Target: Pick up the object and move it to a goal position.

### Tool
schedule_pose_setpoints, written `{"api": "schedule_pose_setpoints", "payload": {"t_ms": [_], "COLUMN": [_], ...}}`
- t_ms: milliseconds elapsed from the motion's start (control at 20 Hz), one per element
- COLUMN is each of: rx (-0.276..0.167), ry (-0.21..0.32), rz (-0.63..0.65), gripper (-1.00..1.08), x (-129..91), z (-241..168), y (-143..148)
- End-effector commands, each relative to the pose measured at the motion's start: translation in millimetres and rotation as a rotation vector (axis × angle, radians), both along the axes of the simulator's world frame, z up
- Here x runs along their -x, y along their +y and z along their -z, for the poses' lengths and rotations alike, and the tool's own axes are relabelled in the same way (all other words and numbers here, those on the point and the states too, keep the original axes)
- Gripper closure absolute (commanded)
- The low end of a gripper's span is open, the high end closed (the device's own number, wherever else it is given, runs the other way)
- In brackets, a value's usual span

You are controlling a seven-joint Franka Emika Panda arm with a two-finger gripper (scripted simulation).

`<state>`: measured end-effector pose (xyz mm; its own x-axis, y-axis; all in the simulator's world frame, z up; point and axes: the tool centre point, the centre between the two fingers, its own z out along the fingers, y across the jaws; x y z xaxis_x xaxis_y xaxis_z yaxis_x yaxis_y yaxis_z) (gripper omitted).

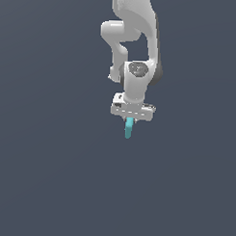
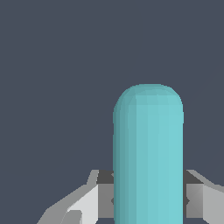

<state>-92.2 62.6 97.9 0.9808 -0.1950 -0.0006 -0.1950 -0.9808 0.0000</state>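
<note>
1 white robot arm [image 1: 134, 43] is reaching down from 12 o'clock against a plain dark backdrop. Its gripper [image 1: 130, 121] is clamping 1 slim teal object [image 1: 128, 128], which is hanging toward 6 o'clock below the hand. It is looking rigid, smooth, probably light and slippery; a mid-shaft pinch seems safest.

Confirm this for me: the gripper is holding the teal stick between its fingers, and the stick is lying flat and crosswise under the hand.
Not quite. The gripper does hold the teal stick between its fingers, but the stick is not lying crosswise: in the exterior view it hangs straight down below the hand, and the wrist view shows its rounded end pointing away from the fingers.
</note>
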Motion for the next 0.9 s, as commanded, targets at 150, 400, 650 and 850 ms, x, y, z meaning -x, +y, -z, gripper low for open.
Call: {"api": "schedule_pose_setpoints", "payload": {"t_ms": [150,400,650,850], "rx": [0.000,0.000,0.000,0.000], "ry": [-0.001,-0.001,-0.001,-0.001], "rz": [0.002,0.002,0.002,0.002], "gripper": [1.08,1.08,1.08,1.08], "x": [4,9,12,14], "z": [-4,-10,-14,-17], "y": [-36,-84,-126,-149]}}
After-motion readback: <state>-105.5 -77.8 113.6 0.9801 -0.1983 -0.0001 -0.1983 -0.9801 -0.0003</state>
